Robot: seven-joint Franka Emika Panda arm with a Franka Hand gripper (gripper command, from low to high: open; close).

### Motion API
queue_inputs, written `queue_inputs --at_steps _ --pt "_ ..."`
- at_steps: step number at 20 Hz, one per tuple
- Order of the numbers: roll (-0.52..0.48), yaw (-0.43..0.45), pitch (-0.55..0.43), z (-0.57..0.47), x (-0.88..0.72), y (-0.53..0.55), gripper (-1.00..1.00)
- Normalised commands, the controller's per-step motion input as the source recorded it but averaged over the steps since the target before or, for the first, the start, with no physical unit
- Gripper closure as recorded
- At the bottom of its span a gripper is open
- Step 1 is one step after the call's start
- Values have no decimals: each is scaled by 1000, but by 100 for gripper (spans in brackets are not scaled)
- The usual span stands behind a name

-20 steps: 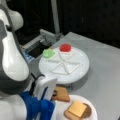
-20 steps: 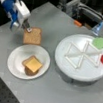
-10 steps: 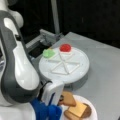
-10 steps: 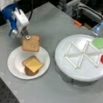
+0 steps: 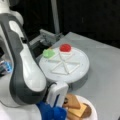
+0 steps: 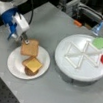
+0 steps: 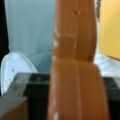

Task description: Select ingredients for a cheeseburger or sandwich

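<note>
A: Gripper [image 6: 25,39] pinching toast [image 6: 29,47] by its edge, low over small plate [image 6: 14,62] — cheese [image 6: 32,64] on patty [image 6: 29,72] just beside.

B: Likely hazard — toast tipping off the rim through an off-centre release.

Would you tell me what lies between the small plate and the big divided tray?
Nothing: in a front view, only bare grey table separates the small plate from the divided tray.

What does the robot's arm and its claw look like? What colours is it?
The arm is fat and rounded, with smooth white shells and dark grey bands at the joints. Near the wrist sits a bright blue part, then a white boxy block. The claw at the end is small, thin and dark. A black cable loops behind the arm.
</note>
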Motion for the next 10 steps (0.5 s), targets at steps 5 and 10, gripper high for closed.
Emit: queue_inputs --at_steps 5,10 --pt "157 81 -121 -193 293 -128 100" --pt "198 84 -133 -150 295 -87 100"
